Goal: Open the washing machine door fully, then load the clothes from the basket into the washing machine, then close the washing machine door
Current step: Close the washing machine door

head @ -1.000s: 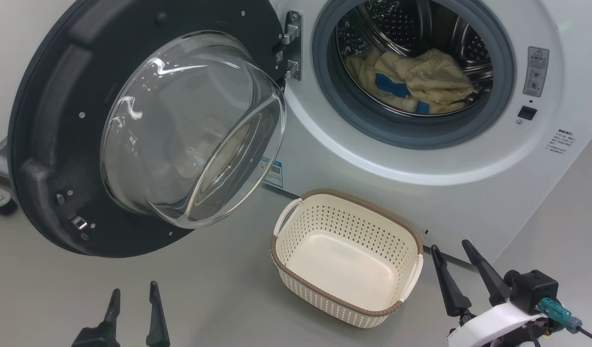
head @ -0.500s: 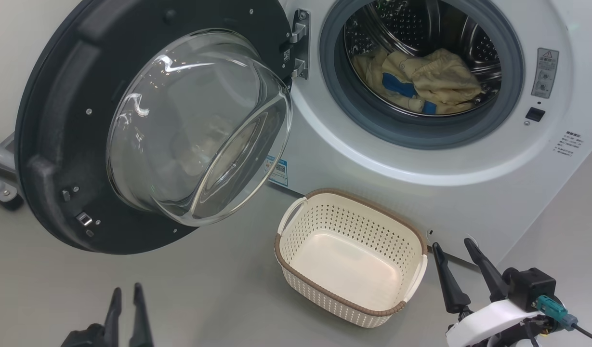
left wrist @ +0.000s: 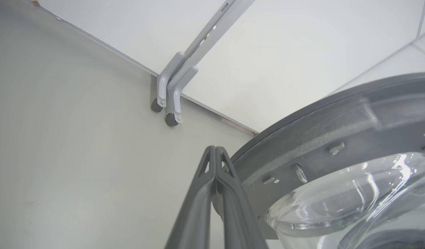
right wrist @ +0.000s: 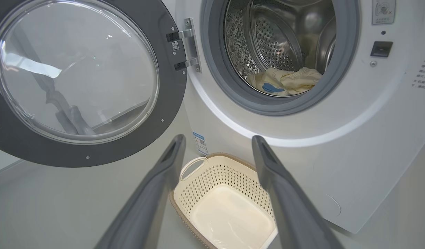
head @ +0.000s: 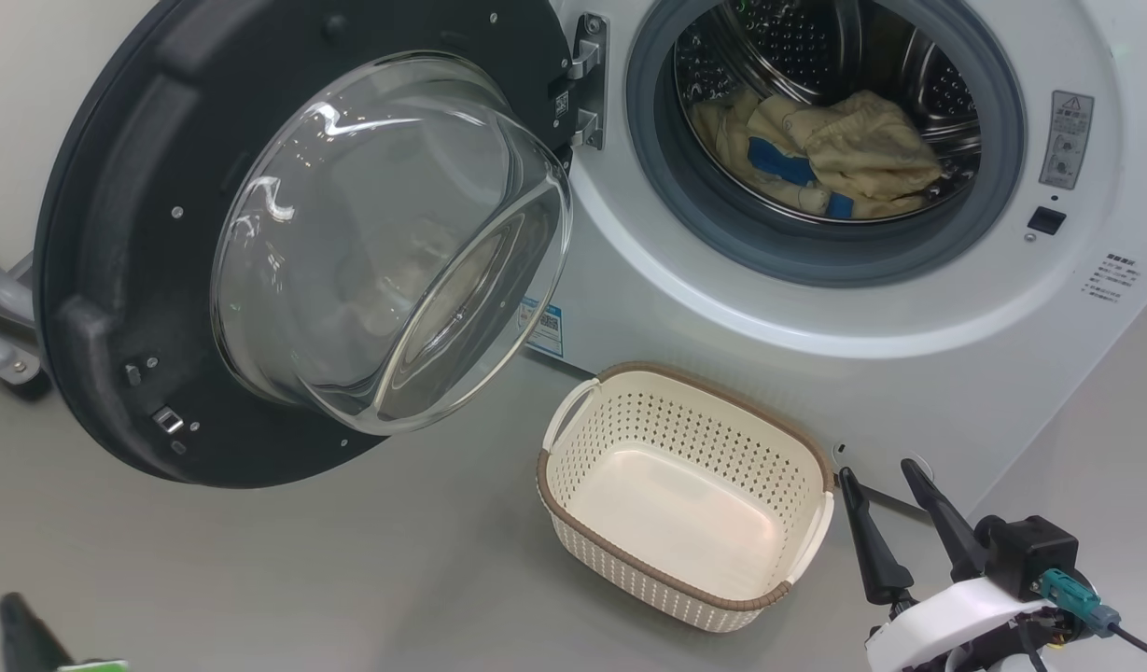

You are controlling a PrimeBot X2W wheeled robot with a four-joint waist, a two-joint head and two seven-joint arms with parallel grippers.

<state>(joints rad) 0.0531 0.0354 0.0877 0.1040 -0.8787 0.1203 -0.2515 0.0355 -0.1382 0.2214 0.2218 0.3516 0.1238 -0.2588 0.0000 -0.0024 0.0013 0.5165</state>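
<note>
1. Door first: the washing machine door [head: 116, 205] is swung wide open to the left, with its glass bowl [head: 386, 243] bulging out toward the near side. I'd call the "open it fully" step done.
2. The clothes [head: 844, 159] are lying in a cream-and-blue heap at the bottom of the steel drum [head: 816, 47], well inside the grey seal [head: 666, 177].
3. The basket [head: 671, 597] sits on the floor [head: 349, 560] just in front of the washing machine [head: 685, 317], and its bottom is bare. So loading looks finished too.
4. As far as I can tell, the only thing left is shutting the door, which has a long way to swing back to the right.
5. The left gripper [left wrist: 215, 149] is clenched, its fingers pressed flat together with nothing between them. Its tips are still well short of the door's black rim on the left edge. They're not touching it. My guess is it's lining up to shove the door closed.
6. The right gripper [head: 876, 471] is spread wide and empty. It hangs near the basket's right end, well apart from the door.
</note>
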